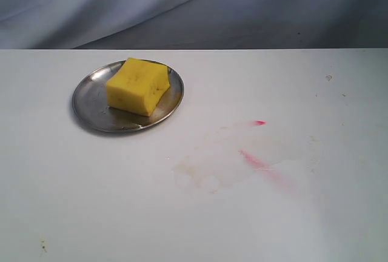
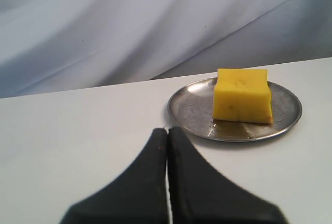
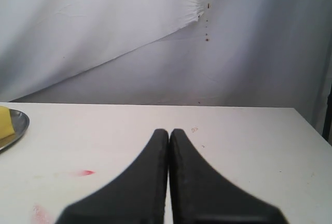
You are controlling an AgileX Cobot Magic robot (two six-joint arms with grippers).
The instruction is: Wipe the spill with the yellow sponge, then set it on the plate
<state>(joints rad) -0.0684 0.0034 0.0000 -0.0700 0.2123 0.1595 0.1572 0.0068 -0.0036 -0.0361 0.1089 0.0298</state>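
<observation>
Sponge (image 1: 137, 86) on plate (image 1: 88, 101), far left of counter (image 1: 91, 207); both arms' jaws empty
Sponge: yellow porous block, resting inside the plate, toward its far-right rim. Plate: round, silver, scuffed. Spill (image 1: 195, 176): a faint tan-edged smear, mid-counter, near and right of the plate, apart from it. Pink streak (image 1: 254, 160) just right of the smear; pink dot (image 1: 260, 122) farther back. Left gripper (image 2: 167, 130): jaws clenched tip to tip, grasping nothing, above bare counter, apart from the plate. Right gripper (image 3: 169, 130): jaws clenched the same way, empty, well apart from the plate. Pale cloth (image 1: 182, 7) hangs behind the counter
</observation>
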